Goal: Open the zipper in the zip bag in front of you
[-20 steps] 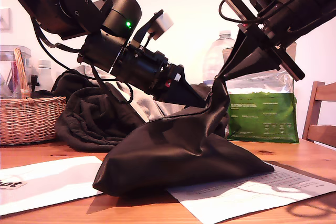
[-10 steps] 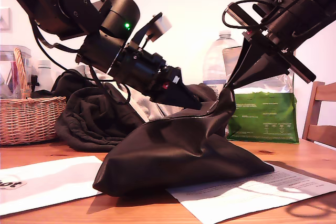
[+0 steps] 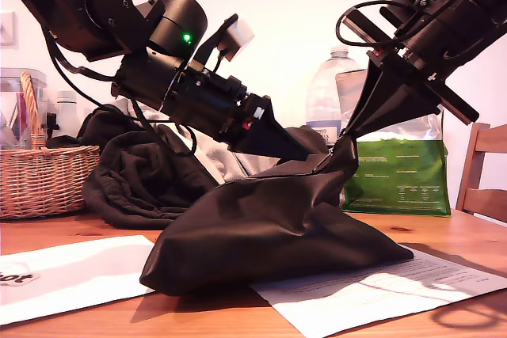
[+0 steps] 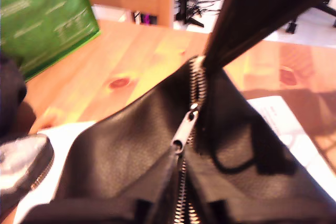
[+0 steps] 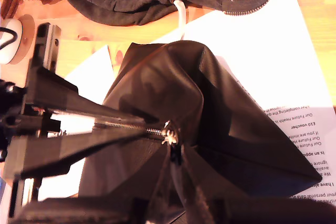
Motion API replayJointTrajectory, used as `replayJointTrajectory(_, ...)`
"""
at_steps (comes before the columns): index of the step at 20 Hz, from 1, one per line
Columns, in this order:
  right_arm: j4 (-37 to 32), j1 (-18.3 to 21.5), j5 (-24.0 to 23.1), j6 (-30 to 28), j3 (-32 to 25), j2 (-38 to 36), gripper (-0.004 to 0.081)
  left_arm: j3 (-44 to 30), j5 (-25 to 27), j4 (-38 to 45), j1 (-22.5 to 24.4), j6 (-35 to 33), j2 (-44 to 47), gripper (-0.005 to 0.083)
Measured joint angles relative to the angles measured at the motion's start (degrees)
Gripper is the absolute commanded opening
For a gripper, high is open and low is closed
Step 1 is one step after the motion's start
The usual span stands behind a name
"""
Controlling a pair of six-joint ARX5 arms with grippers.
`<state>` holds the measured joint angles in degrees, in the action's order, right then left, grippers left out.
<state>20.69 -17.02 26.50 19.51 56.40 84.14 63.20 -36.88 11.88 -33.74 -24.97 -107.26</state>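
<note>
Nearest to us, the zip bag (image 3: 269,235) sits on printed paper sheets (image 3: 372,286) on the wooden table (image 3: 444,231), about in the middle of the exterior view. It is a soft black pouch, slumped and wide at the bottom, with its top corner pulled up into a peak. We judge the task to be at its beginning. The zipper (image 5: 126,125) runs as one joined line of small silvery teeth, and we see no open gap along it. The zipper pull (image 4: 184,129) sits close to the raised end, so nearly the whole length is left to open. My second gripper (image 3: 348,134) has its jaws pressed together on the fabric of that corner and holds it up. My first gripper (image 3: 305,156) has its jaws closed to a point at the pull (the second wrist view shows them meeting there), and it appears to pinch it. Behind are a dark heap of clothing (image 3: 135,180), a wicker basket (image 3: 40,180) and a green-and-silver foil pouch (image 3: 396,172).
</note>
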Motion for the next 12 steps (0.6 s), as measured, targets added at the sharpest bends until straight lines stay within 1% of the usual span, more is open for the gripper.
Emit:
replayJointTrajectory(1,0.0,0.0,0.02,-0.04,0.0,-0.02,-0.0012,0.0,-0.37,0.09,0.0,-0.63,0.0,0.0231)
replayJointTrajectory(2,0.0,0.0,0.02,-0.04,0.0,-0.02,-0.0013,0.0,-1.51,0.13,0.0,-4.02,0.0,0.0231)
replayJointTrajectory(5,0.04,0.0,0.52,-0.09,0.0,-0.02,-0.0012,0.0,-4.72,0.15,-0.02,-8.52,0.0,0.0235)
replayJointTrajectory(7,0.04,0.0,1.22,-0.5,0.0,0.0,-0.0013,0.02,-6.14,-0.07,0.0,-8.92,0.0,0.0235)
replayJointTrajectory(9,0.42,-0.02,1.4,-1.07,0.0,0.0,-0.0012,1.05,-6.32,-2.54,0.0,-9.05,-0.02,0.0235)
replayJointTrajectory(12,1.05,-0.61,1.42,-1.53,0.02,-0.02,-0.0012,5.55,-6.73,-8.26,0.02,-9.14,-0.07,0.0236)
